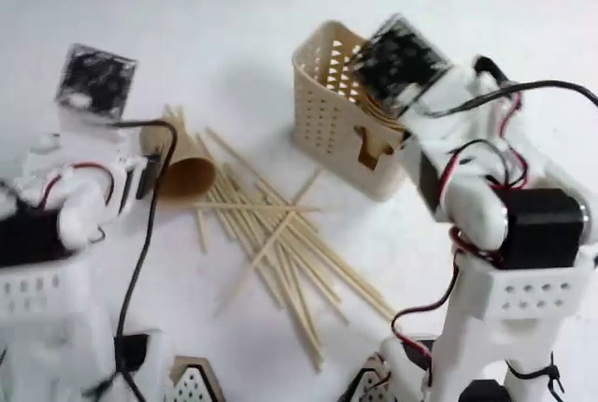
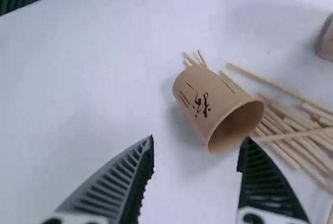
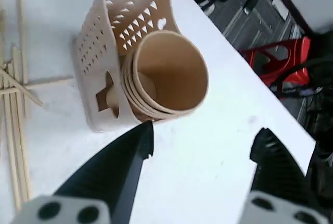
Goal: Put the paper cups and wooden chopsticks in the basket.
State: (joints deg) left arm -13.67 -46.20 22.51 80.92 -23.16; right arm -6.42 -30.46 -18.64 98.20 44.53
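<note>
A brown paper cup (image 2: 218, 110) (image 1: 184, 166) lies on its side on the white table, mouth toward the pile of wooden chopsticks (image 1: 276, 238) (image 2: 291, 125). My left gripper (image 2: 197, 164) hovers open just short of the cup, fingers to either side. The cream basket (image 1: 338, 107) (image 3: 112, 52) stands upright at mid-table with a stack of paper cups (image 3: 166, 75) leaning out of it. My right gripper (image 3: 203, 140) is open above the stack, holding nothing.
Chopsticks spread from the lying cup toward the table's front edge (image 1: 308, 337). Both arm bases (image 1: 514, 318) stand at the front corners. Beyond the far table edge are a red frame (image 3: 270, 57) and dark clutter.
</note>
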